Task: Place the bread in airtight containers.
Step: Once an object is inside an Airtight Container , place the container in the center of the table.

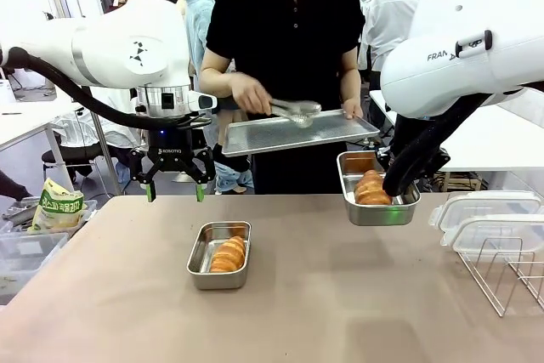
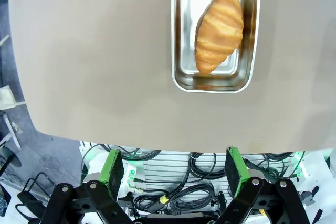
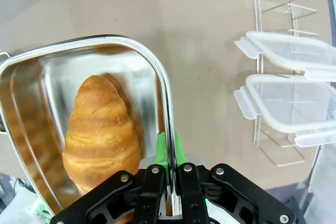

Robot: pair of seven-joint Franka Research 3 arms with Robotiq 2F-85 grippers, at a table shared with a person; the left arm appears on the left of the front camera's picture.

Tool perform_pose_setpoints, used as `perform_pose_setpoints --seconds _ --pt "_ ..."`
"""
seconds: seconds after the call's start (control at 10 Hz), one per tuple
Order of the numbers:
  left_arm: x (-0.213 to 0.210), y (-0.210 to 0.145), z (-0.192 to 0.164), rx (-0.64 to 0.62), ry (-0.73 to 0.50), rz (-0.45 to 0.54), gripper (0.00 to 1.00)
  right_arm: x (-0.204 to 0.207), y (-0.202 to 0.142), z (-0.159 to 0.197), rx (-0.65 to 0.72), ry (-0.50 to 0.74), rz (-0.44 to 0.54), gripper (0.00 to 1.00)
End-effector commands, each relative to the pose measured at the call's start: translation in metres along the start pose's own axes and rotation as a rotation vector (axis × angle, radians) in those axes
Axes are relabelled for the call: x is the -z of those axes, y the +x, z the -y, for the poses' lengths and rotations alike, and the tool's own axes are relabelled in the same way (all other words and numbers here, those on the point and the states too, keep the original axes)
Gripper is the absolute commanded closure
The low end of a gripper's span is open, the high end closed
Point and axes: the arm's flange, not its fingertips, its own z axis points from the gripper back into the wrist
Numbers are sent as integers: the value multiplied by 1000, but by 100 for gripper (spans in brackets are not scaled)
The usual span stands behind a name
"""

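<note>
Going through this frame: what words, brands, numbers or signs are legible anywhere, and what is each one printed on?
"ROBOTIQ": small white letters on the black body of the left gripper, front view.
"FRAN": dark letters on the white shell of the right arm, front view; the word runs on behind a fitting and cannot be read further.
Print on the yellow-green bag beside the table: too small and blurred to read.
</note>
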Motion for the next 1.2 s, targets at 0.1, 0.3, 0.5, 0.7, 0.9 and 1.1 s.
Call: perform_pose_setpoints --seconds 0.1,0.3,0.5,0.7,0.9,1.1 --pt "-3 -2 -1 -1 2 -3 0 -1 -3 1 12 8 1 100" --pt "-3 -2 -1 -1 2 -3 0 -1 -3 1 12 8 1 100" --pt "-3 -2 -1 -1 2 -3 0 -1 -3 1 12 8 1 100" --pt "-3 -2 -1 -1 2 -3 0 -1 -3 1 12 8 1 100" --pt "-3 -2 -1 -1 2 -3 0 12 2 0 -35 2 -4 100" --pt "-3 -2 -1 -1 2 -3 0 52 3 1 -33 15 -36 100"
